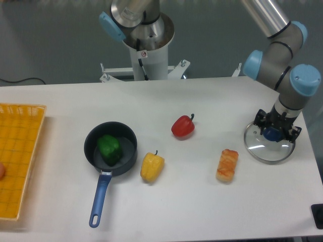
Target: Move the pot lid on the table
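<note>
We are looking at a robotics lab setup: a grey-and-blue industrial robot arm [282, 60] is standing on a white pedestal behind a large white flat table [166, 201], toy plastic peppers and a yellow-orange mesh tray [17, 151] lying staged on it.

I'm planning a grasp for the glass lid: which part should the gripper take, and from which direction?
Take the pot lid by its blue centre knob, coming straight down from above. The lid lies flat on the table, so its thin metal rim offers little to pinch, while the knob stands up in the middle. The gripper is already right over that knob.
</note>
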Robot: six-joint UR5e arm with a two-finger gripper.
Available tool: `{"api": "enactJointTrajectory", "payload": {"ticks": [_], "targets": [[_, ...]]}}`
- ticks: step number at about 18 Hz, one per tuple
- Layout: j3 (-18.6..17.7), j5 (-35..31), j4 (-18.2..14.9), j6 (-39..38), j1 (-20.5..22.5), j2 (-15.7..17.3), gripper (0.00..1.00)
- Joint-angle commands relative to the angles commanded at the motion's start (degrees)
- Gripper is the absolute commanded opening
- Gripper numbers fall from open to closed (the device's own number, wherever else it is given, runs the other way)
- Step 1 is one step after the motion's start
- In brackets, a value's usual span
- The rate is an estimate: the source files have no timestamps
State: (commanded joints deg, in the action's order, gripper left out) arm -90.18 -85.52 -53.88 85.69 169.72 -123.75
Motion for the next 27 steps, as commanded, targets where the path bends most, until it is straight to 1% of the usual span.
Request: {"api": "enactJointTrajectory", "payload": {"ticks": [10,14,19,21,25,27], "targets": [[-0.6,0.0,-0.1,0.0,-0.3,0.8,0.55],[-1.4,-1.6,-0.4,0.0,-0.5,3.7,0.55],[-4.3,-1.8,-1.0,0.0,-1.2,8.1,0.55],[-5.1,-1.8,-1.1,-0.2,-1.8,8.6,0.55],[-5.5,-2.5,-1.2,-0.3,-3.1,9.2,0.55],[-5.4,-2.5,-2.5,-0.4,-4.0,9.6,0.55]]}}
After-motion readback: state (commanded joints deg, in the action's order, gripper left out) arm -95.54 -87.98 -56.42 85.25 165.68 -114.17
